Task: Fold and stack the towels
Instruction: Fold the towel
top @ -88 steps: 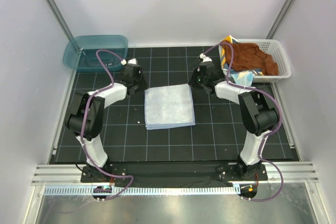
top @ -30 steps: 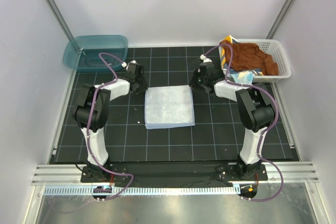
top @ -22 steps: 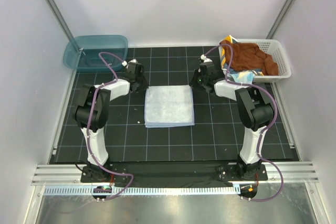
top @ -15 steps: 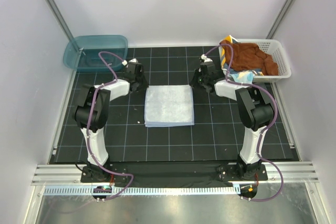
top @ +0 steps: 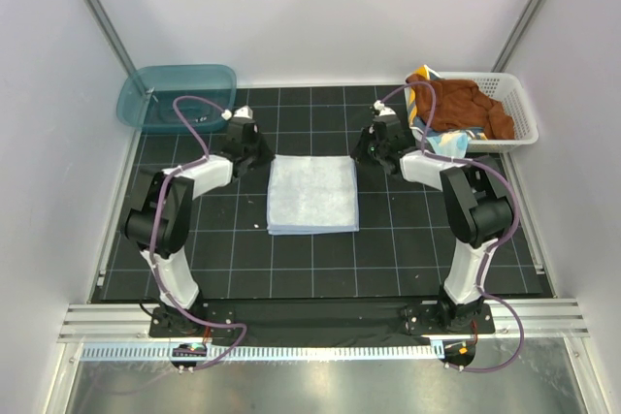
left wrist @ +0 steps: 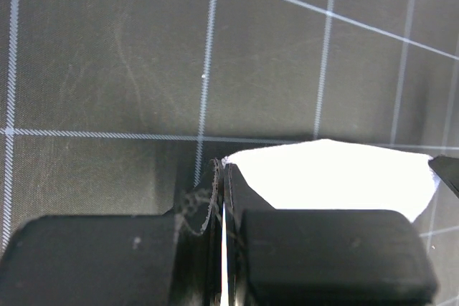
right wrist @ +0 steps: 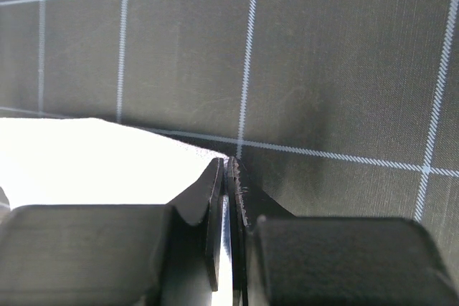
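Observation:
A pale blue towel (top: 312,194) lies folded into a flat square in the middle of the black grid mat. My left gripper (top: 264,156) is at its far left corner, jaws pressed together, and the white corner (left wrist: 337,177) lies just right of the tips (left wrist: 224,166). My right gripper (top: 358,155) is at the far right corner, and its jaws (right wrist: 231,163) are closed on the edge of that corner (right wrist: 93,163). A rust-brown towel (top: 464,104) and a blue, white and yellow striped towel are heaped in the basket.
The white lattice basket (top: 522,113) stands at the far right, close behind my right arm. A teal plastic tub (top: 177,96) stands at the far left corner. Grey walls and metal posts close in the mat on three sides.
The left arm's elbow has dropped and swung outward to the left, while its gripper stays at the towel's corner. The towel and the right gripper have hardly moved.

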`<state>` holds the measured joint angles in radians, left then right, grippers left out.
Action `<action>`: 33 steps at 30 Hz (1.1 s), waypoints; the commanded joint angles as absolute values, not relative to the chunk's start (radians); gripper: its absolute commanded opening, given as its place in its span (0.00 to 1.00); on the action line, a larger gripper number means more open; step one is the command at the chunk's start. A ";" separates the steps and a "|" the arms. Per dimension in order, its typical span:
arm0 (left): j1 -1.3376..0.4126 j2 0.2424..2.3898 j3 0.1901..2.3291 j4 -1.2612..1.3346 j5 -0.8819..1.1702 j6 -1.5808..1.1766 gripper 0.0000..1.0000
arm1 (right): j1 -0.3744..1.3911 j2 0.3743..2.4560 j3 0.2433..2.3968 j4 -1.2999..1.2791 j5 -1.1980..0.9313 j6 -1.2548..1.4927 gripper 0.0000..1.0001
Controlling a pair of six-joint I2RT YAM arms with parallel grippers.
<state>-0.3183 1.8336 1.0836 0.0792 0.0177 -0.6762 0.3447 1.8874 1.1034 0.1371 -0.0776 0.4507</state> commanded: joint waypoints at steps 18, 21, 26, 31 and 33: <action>-0.314 1.585 0.838 0.278 0.067 -0.689 0.00 | 0.341 1.588 0.864 0.290 -0.120 0.488 0.11; -0.314 1.550 0.795 0.291 0.083 -0.699 0.00 | 0.341 1.546 0.832 0.302 -0.132 0.503 0.11; -0.330 1.477 0.718 0.305 0.075 -0.707 0.00 | 0.356 1.480 0.750 0.318 -0.137 0.529 0.11; -0.371 1.393 0.635 0.307 0.046 -0.707 0.00 | 0.414 1.395 0.663 0.324 -0.104 0.541 0.11; -0.385 1.367 0.605 0.314 0.032 -0.706 0.00 | 0.439 1.365 0.620 0.327 -0.068 0.548 0.11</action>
